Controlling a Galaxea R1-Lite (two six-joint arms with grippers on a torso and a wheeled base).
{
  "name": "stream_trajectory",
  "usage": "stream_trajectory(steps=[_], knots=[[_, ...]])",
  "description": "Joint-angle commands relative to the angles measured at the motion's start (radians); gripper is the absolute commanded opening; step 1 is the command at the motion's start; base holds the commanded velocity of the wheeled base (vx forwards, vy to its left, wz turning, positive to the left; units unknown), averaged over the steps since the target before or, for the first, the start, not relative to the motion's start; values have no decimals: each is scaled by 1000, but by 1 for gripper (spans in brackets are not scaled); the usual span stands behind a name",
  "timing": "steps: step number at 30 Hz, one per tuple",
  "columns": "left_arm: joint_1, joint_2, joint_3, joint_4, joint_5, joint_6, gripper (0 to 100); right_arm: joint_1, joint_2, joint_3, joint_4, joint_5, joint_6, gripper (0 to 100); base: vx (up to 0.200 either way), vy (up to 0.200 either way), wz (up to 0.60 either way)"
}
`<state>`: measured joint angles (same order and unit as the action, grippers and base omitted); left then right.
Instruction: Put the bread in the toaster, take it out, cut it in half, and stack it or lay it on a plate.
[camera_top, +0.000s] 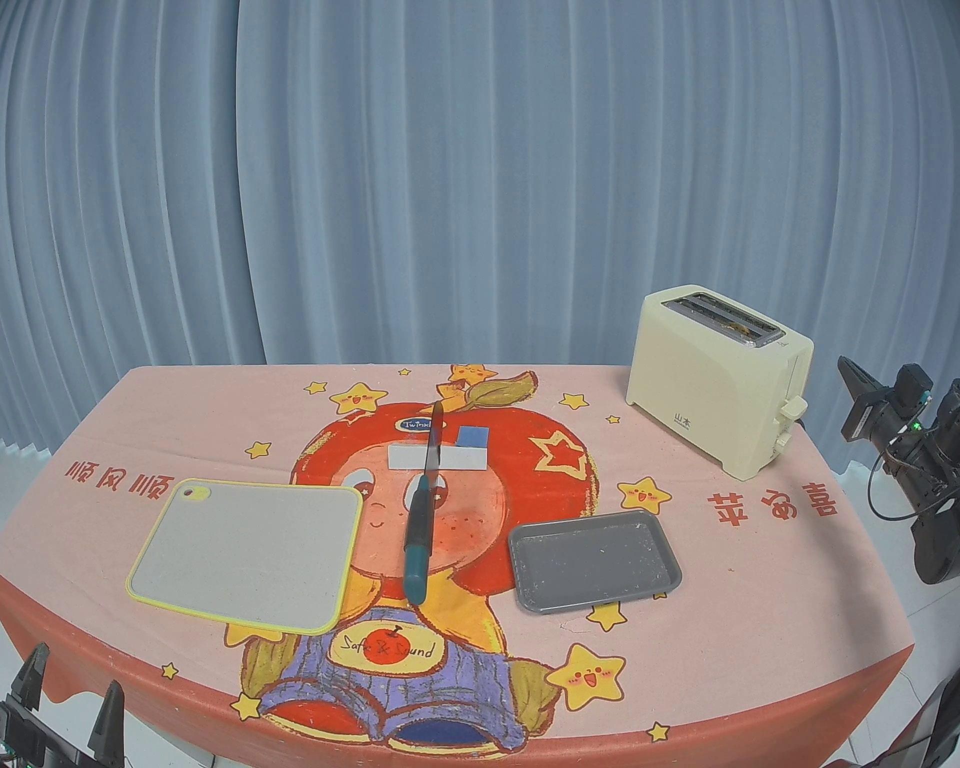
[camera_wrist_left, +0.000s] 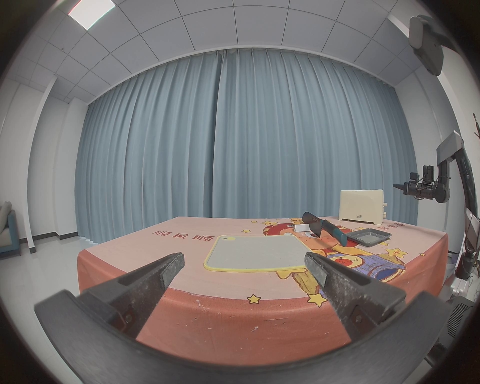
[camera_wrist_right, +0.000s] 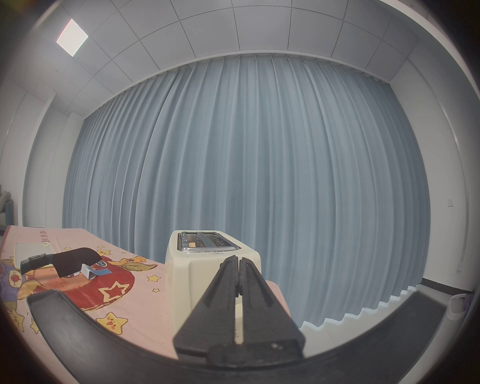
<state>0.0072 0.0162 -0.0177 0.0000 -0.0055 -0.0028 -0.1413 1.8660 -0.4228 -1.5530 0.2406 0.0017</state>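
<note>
Left tool (camera_wrist_left: 243, 261) gapes wide, right tool (camera_wrist_right: 239, 263) is pinched closed near boxy cream toaster (camera_top: 715, 375).

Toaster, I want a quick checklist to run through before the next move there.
1. Bread in the toaster: a tan bit shows low in one slot. Whether it has popped up: cannot tell.
2. Right gripper ready to grasp: shut, off the table beside the toaster. Not ok, it would need to open first.
3. Left gripper out of the way: open, off the table's near edge. Ok.
4. Board free for cutting: bare. Ok.
5. Knife reachable: blade propped on a block, handle toward the robot. Ok.
6. Tray free: only crumbs. Ok.
</note>
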Motion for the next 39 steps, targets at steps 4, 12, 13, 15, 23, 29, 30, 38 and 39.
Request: stream_trajectory(steps=[4, 12, 13, 15, 23, 29, 30, 38, 39], knots=[[0, -16, 16, 0, -1, 0, 100, 0, 4, 7, -12, 0, -6, 0, 0, 0, 0], [0, -16, 18, 0, -1, 0, 100, 0, 2, 24, -12, 0, -20, 0, 0, 0, 0], [0, -16, 18, 0, 1, 0, 100, 0, 2, 29, -12, 0, -20, 0, 0, 0, 0], [0, -16, 18, 0, 1, 0, 100, 0, 1, 29, -12, 0, -20, 0, 0, 0, 0], [0, -16, 18, 0, -1, 0, 100, 2, 1, 32, -12, 0, -22, 0, 0, 0, 0], [0, -16, 18, 0, -1, 0, 100, 5, 1, 36, -12, 0, -22, 0, 0, 0, 0], [0, -16, 18, 0, 1, 0, 100, 5, -1, 36, -12, 0, -22, 0, 0, 0, 0], [0, -16, 18, 0, -1, 0, 100, 5, -1, 39, -12, 0, -28, 0, 0, 0, 0], [0, -16, 18, 0, -1, 0, 100, 5, -1, 42, -12, 0, -28, 0, 0, 0, 0]])
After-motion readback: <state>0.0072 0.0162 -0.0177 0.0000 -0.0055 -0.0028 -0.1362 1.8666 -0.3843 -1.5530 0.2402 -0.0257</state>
